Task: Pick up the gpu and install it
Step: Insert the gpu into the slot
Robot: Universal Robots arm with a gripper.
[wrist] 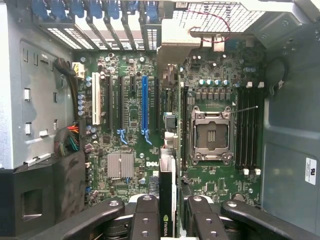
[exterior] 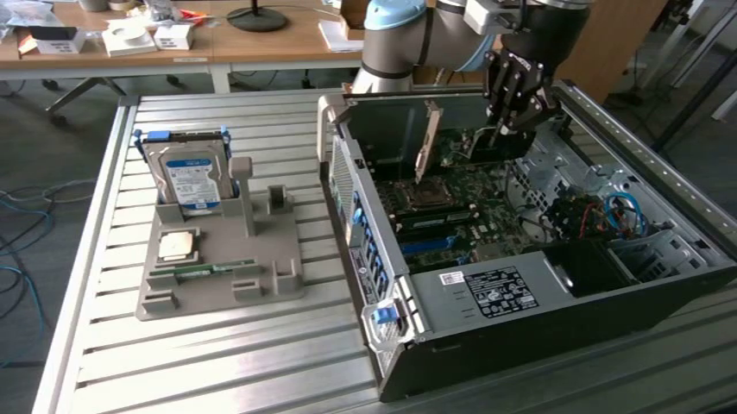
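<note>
- Holder (exterior: pixel 213 297) on bench (exterior: pixel 173 379), exterior view's left: drive (exterior: pixel 190 177) stands upright, CPU (exterior: pixel 176 246) and memory stick (exterior: pixel 207 272) lie flat in recesses.
- Case (exterior: pixel 437 345), centre to right, lies open so its board (exterior: pixel 461 207) faces up.
- Tool (exterior: pixel 508 129), upper right, clamps gpu (wrist: pixel 167 195) edge-down above the board's slots, bracket toward the case's rear, likely to line it up; not yet seated.

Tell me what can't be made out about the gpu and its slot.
1. Whether the gpu sits in a slot: the wrist view shows it edge-on, hiding its own contacts.
2. Its lower edge, exterior view: it blends into the dark motherboard.
3. Text on the case label, exterior view: too small.
</note>
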